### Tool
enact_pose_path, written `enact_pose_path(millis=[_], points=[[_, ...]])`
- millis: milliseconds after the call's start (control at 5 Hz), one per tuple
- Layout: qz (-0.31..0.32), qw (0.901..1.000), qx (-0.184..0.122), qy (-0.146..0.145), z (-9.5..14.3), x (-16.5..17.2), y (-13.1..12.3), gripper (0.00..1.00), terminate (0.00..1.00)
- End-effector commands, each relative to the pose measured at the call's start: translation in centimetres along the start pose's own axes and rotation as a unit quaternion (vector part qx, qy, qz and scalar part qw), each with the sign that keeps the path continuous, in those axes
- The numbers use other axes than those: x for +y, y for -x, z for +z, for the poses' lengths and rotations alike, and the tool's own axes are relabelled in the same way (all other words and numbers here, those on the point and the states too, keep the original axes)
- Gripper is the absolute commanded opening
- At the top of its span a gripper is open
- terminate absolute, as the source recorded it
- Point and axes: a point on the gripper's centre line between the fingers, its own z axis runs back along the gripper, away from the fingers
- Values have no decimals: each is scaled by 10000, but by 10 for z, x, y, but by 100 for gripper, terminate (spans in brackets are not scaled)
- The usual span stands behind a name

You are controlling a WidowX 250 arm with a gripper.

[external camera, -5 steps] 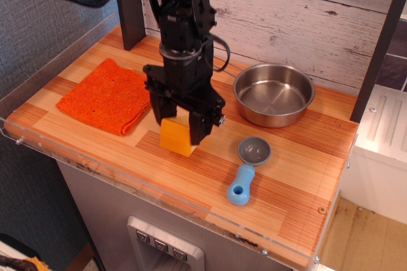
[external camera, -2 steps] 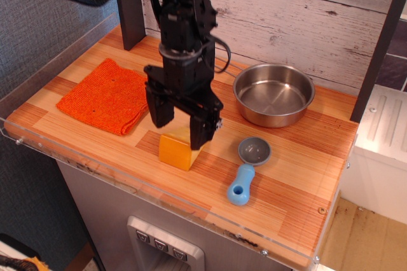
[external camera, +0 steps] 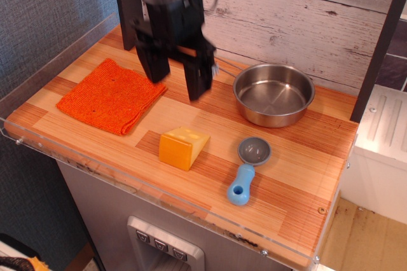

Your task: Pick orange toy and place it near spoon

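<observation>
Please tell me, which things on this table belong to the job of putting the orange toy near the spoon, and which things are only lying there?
Part of the job:
orange toy, standing free on the table
spoon, just right of the toy
gripper, open and empty, above the table

Just lying about:
orange cloth, at the left
steel pan, at the back right

Bright even light, soft shadows, sheen on the pan, motion-blurred pincer
</observation>
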Motion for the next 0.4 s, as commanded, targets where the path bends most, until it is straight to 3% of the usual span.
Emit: enact_pose_path(millis=[0,200], points=[[693,9970,-150,-309,28,20,-26,100,0],[745,9966,-86,-331,29,22,-26,100,0]])
